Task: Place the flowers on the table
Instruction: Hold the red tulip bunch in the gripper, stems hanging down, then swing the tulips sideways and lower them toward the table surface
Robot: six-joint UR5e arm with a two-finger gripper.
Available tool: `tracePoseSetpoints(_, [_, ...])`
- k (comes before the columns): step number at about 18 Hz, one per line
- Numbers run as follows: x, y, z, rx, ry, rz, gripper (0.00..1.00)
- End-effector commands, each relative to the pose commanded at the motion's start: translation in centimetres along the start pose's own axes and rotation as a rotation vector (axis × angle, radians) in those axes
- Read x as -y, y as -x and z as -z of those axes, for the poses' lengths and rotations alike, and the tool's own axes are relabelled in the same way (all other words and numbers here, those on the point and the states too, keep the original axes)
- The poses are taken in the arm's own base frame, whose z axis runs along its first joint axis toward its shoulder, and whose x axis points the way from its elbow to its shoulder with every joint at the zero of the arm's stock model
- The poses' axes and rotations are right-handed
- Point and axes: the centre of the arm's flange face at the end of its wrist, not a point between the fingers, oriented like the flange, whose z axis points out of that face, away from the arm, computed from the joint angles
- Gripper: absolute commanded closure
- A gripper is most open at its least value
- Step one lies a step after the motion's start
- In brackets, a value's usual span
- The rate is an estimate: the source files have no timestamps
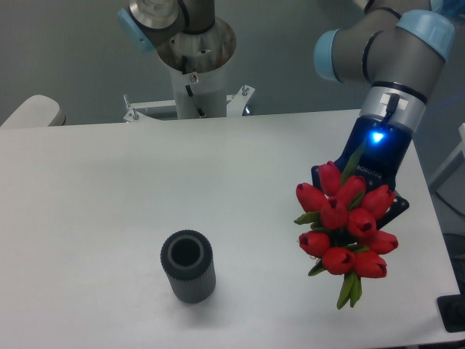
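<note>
A: Logging the state. The flowers (345,231) are hanging at the right side of the tabletop (109,189), red heads bunched toward the camera, a few green leaf tips drooping below. The end effector (363,190) is sitting behind the bunch and the blooms are covering its fingers.

B: Is it gripping the stems?

A: Judging from the bunch being carried there with nothing else supporting it, yes, it is closed on the flowers, presumably on the stems, which I am not seeing at all. Whether the lowest leaves are touching the tabletop, I cannot tell from this view.

B: The vase (187,266)?

A: Standing upright, empty, well apart to the left. It is not in the way.

B: So the step in hand is the lay-down. How are we doing it well?

A: Lowering slowly over the bare patch under the bunch, tilting so the stems lie flat rather than pressing the heads down. Releasing only once the bunch is resting, and keeping away from the right edge, which is near.
</note>
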Motion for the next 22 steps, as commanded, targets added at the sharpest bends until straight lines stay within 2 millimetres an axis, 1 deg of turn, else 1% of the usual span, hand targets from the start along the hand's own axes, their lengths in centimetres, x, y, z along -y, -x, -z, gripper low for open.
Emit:
tracePoseSetpoints(6, [0.2, 0.2, 0.1, 0.001, 0.01, 0.006, 0.71])
tracePoseSetpoints(11, [0.5, 0.7, 0.6, 0.033, 0.067, 0.008, 0.71])
tracePoseSetpoints(15, [0.7, 0.7, 1.1, 0.058, 0.145, 0.026, 0.71])
tracePoseSetpoints(17, [1.2, -0.1, 0.8, 0.065, 0.185, 0.024, 0.71])
tracePoseSetpoints(19, [1.7, -1.1, -0.2, 0.077, 0.265, 0.018, 0.71])
tracePoseSetpoints(21, [2.3, -2.1, -0.6, 0.095, 0.342, 0.009, 0.71])
tracePoseSetpoints(22, [2.0, -2.2, -0.6, 0.106, 0.377, 0.009, 0.71])
